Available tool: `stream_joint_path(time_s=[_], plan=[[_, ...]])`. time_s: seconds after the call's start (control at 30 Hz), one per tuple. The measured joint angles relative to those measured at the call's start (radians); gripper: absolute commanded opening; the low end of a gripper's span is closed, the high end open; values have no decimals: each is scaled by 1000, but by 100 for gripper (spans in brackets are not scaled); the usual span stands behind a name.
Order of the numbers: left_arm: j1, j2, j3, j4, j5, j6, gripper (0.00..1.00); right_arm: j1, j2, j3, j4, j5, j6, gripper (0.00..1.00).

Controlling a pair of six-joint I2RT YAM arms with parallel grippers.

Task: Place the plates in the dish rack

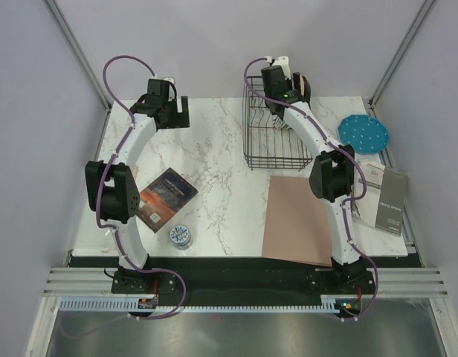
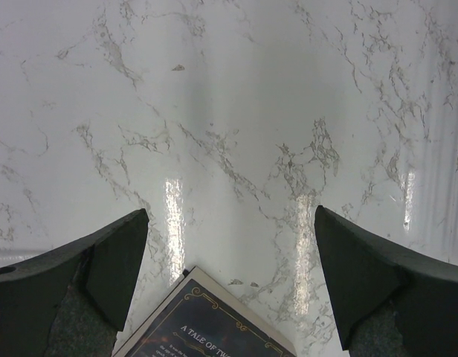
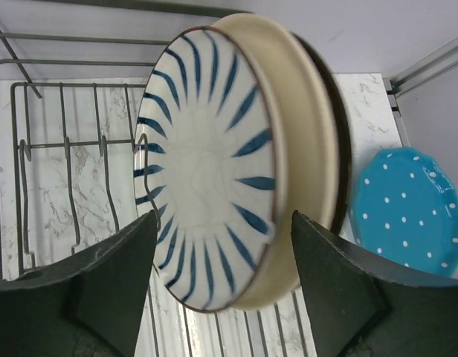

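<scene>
1. Plates upright in the rack (image 1: 268, 149): striped plate (image 3: 207, 171), cream plate (image 3: 307, 149) behind it, maybe a third.
2. Unloaded: teal plate (image 1: 363, 134), flat on the bench (image 1: 207, 149) right of the rack.
3. Right tool (image 3: 223, 223), at the rack, and left tool (image 2: 229, 216), well left of it, gape empty.

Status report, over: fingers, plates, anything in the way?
Left fingers open, empty, over marble table. Right fingers open at white dark-striped round plate standing in black wire rack. Teal dotted plate outside rack, on table. No obstacle seen.

Glossy marble-look table (image 2: 229, 111), black wire dish rack (image 1: 273, 145), glazed striped plate (image 3: 207, 171)
</scene>
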State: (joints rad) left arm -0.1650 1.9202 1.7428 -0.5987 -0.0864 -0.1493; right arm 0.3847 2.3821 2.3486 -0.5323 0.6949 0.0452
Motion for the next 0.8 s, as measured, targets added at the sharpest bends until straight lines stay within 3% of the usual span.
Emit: stream_joint_path(time_s=[0.17, 0.23, 0.37, 0.5, 0.63, 0.8], plan=[[0, 4, 2, -6, 21, 0, 100, -51, -198, -128, -5, -84, 7, 82], [0, 8, 7, -10, 40, 6, 100, -101, -292, -175, -2, -103, -24, 74], [7, 18, 8, -18, 127, 24, 100, -246, -428, -271, 3, -146, -105, 68], [26, 48, 14, -39, 280, 24, 100, -431, -468, -378, -14, -309, -182, 54], [38, 82, 14, -61, 364, 32, 100, -581, -468, -499, -73, -552, -335, 51], [39, 82, 15, -70, 377, 63, 100, -608, -452, -608, -149, -740, -557, 49]])
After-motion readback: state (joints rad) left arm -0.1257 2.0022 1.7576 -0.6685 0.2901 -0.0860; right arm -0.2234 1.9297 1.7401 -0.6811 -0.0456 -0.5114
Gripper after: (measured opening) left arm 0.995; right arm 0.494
